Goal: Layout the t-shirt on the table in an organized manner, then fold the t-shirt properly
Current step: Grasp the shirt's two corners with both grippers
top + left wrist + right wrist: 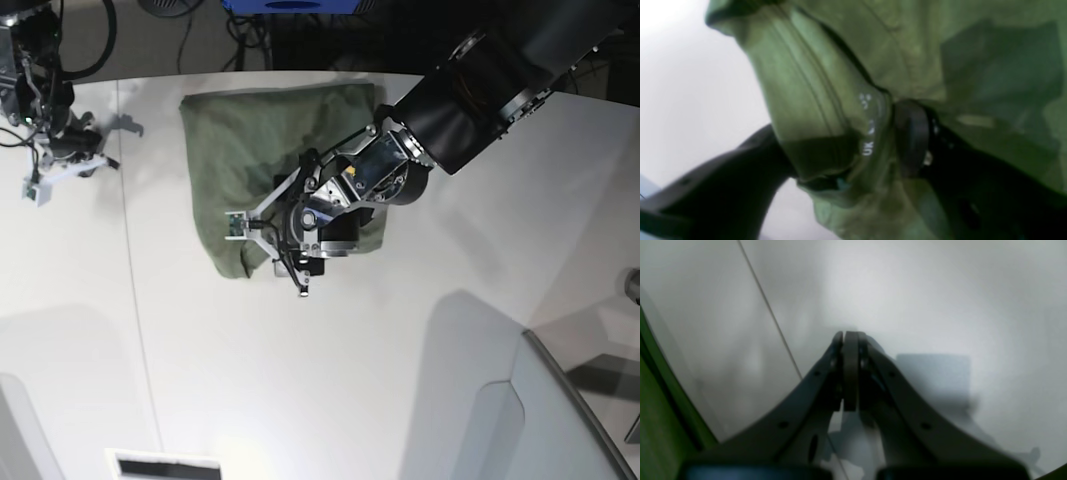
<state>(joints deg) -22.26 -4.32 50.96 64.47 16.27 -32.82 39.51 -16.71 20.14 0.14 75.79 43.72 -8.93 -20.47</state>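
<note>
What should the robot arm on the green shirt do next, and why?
Probably close the left gripper on the t-shirt and lift it. Its fingers stand apart, and a fold of collar cloth with the printed label lies between them, so closing them should grip the shirt. The right gripper is shut over bare table, away from the shirt.

Black cables (250, 30) and a blue object (295, 5) lie behind.
</note>
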